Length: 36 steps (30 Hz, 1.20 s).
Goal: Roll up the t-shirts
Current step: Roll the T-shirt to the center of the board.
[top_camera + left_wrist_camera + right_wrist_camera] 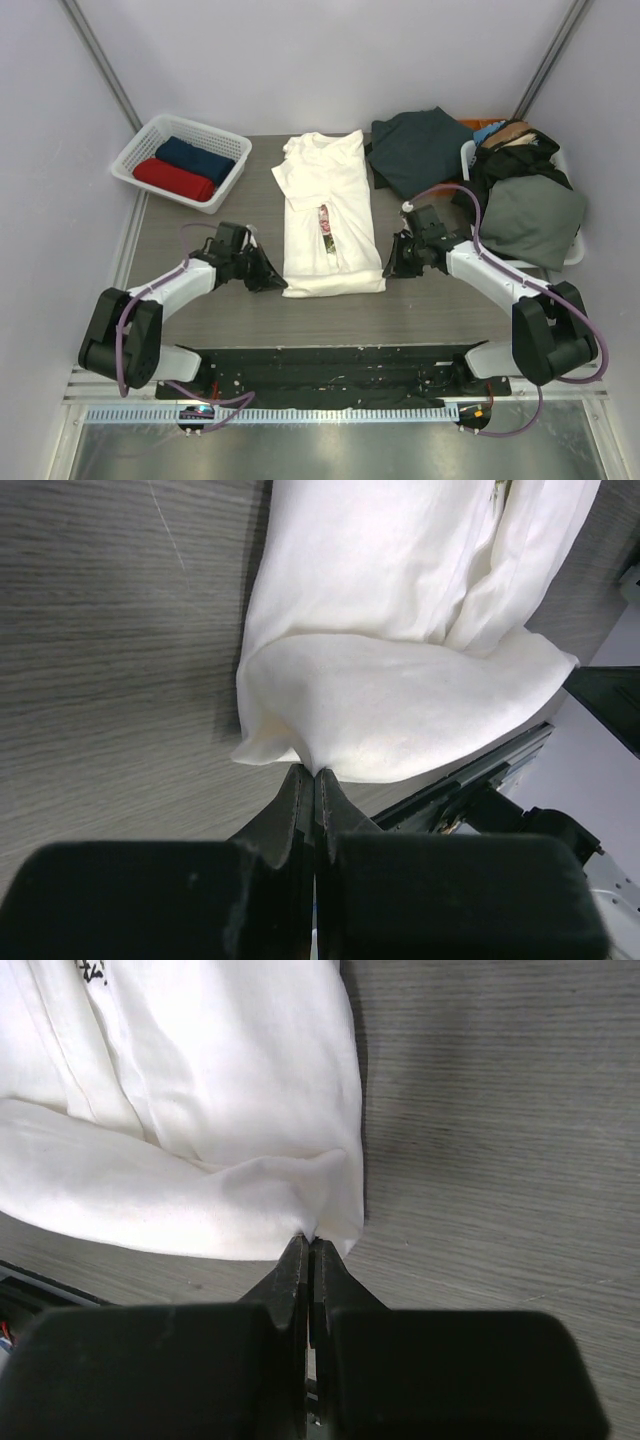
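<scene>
**Two arms, one shirt (345, 190) pinched at its near corners**

Nearest the lens in the top view, the left arm (190, 280) and right arm (490, 270) reach from their bases over the grey surface (200, 320) toward each other. Between them lies the cream shirt, folded into a long strip with its collar end far and its hem near. A slit of floral print shows down its middle. The left jaws meet its near left corner and the right jaws its near right corner. At far left a white basket (135, 155) holds a red shirt (173, 180) and a navy shirt (207, 158), bundled side by side. Just beside the cream shirt's far right lies a dark green garment (420, 145). A second basket (468, 160) at the right edge carries a heap (530, 215) of dark clothes.

From the left wrist, the left jaws are pressed together, nipping the cream hem's corner at their tips. The cloth there lifts off the surface in a soft curl.

From the right wrist, the right jaws are likewise pressed together on the opposite corner. The hem rises in a fold above the wood grain, and a bit of black line drawing shows at the top left.
</scene>
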Each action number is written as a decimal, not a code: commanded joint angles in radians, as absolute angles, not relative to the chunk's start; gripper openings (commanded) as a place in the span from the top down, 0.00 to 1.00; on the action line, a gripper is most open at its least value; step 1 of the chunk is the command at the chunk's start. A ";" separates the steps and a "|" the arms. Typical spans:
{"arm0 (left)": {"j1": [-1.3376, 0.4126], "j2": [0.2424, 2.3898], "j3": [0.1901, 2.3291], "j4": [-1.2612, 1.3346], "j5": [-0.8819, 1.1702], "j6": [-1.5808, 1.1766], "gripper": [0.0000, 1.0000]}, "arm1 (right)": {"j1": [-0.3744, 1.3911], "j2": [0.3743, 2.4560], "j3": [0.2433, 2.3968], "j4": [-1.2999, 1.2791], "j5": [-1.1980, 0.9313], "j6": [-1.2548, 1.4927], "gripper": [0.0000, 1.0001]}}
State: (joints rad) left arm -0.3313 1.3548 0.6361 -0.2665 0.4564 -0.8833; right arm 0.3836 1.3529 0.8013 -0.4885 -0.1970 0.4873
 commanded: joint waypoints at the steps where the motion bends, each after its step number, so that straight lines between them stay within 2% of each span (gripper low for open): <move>1: -0.301 1.385 0.670 -0.203 0.488 -0.891 1.00 | 0.367 1.391 0.862 -0.442 -0.204 0.460 0.99; 21: -0.245 1.554 0.698 -0.051 0.460 -0.928 1.00 | 0.336 1.552 0.931 -0.328 -0.172 0.476 0.99; 27: -0.244 1.503 0.678 -0.061 0.394 -0.914 0.95 | 0.334 1.560 0.948 -0.308 -0.155 0.482 0.98; 30: -0.244 1.509 0.692 -0.075 0.377 -0.897 0.88 | 0.334 1.581 0.954 -0.305 -0.149 0.480 0.98; 36: -0.245 1.546 0.722 -0.071 0.364 -0.885 0.88 | 0.331 1.601 0.965 -0.296 -0.137 0.482 0.98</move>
